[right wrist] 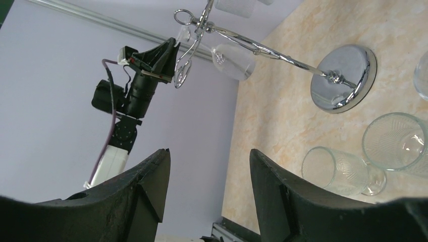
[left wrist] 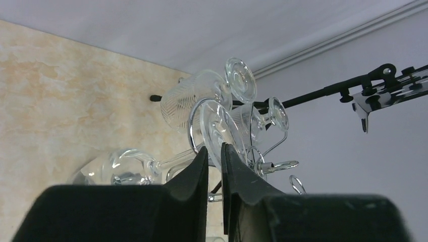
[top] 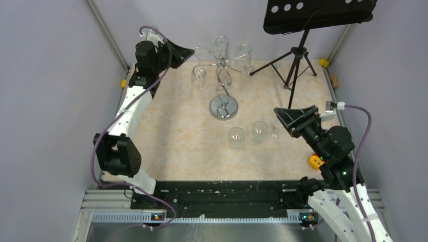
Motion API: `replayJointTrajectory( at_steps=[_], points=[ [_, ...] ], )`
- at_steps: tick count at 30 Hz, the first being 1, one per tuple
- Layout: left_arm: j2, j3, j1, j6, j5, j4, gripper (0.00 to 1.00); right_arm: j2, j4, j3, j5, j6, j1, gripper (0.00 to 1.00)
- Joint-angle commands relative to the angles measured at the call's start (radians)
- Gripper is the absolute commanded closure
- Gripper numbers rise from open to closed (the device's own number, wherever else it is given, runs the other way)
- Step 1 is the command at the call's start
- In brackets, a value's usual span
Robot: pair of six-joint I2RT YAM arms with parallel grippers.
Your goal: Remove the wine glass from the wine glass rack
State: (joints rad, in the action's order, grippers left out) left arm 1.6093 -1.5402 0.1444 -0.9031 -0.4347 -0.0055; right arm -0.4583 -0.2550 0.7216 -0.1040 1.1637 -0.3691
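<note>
No readable text, label, brand or number shows anywhere.

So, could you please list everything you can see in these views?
rack: one, shiny chrome, middle of the table towards the back.
hanging glasses: at least three, clear, upside down on the rack's upper arms.
loose glasses: at least two, clear, on the table in front of the rack.
music stand: one, black, far right corner.
table: one, beige marbled top.
left gripper: one, black, raised at the rack's top, jaws nearly closed at a hanging glass's foot; whether it grips is unclear.
right gripper: one, black, jaws open, to the right of the loose glasses.
</note>
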Motion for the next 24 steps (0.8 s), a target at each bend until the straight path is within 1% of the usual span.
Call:
replayJointTrajectory(
  at_steps=[1,5,7,8,13,17,19,20,22,24],
  points=[
    [0.010,-0.013,0.000,-0.064,-0.049,0.095,0.87,0.016,0.003,0.017,0.010,0.000,-0.002,0.40],
    [0.013,-0.009,0.001,-0.103,-0.086,0.139,0.87,0.014,-0.001,0.013,0.015,-0.001,-0.002,0.40],
    [0.024,-0.015,0.001,-0.124,-0.097,0.146,0.84,0.014,0.008,0.007,0.014,0.002,-0.002,0.40],
    [0.033,-0.017,0.001,-0.131,-0.095,0.144,0.81,0.014,0.010,0.005,0.012,0.003,-0.002,0.40],
    [0.061,-0.036,0.006,-0.147,-0.085,0.126,0.77,0.015,-0.003,0.001,0.018,-0.002,-0.002,0.42],
    [0.083,-0.064,0.014,-0.131,-0.078,0.087,0.76,0.015,-0.014,0.002,0.026,-0.011,-0.003,0.42],
    [0.085,-0.067,0.016,-0.124,-0.075,0.082,0.80,0.016,-0.016,0.002,0.029,-0.014,-0.002,0.42],
    [0.083,-0.068,0.017,-0.122,-0.073,0.082,0.86,0.015,-0.016,0.002,0.029,-0.016,-0.003,0.42],
    [0.072,-0.064,0.017,-0.117,-0.059,0.087,1.00,0.015,-0.018,0.004,0.032,-0.019,-0.002,0.43],
    [0.056,-0.057,0.015,-0.120,-0.049,0.103,1.00,0.015,-0.022,0.006,0.038,-0.026,-0.003,0.43]
  ],
)
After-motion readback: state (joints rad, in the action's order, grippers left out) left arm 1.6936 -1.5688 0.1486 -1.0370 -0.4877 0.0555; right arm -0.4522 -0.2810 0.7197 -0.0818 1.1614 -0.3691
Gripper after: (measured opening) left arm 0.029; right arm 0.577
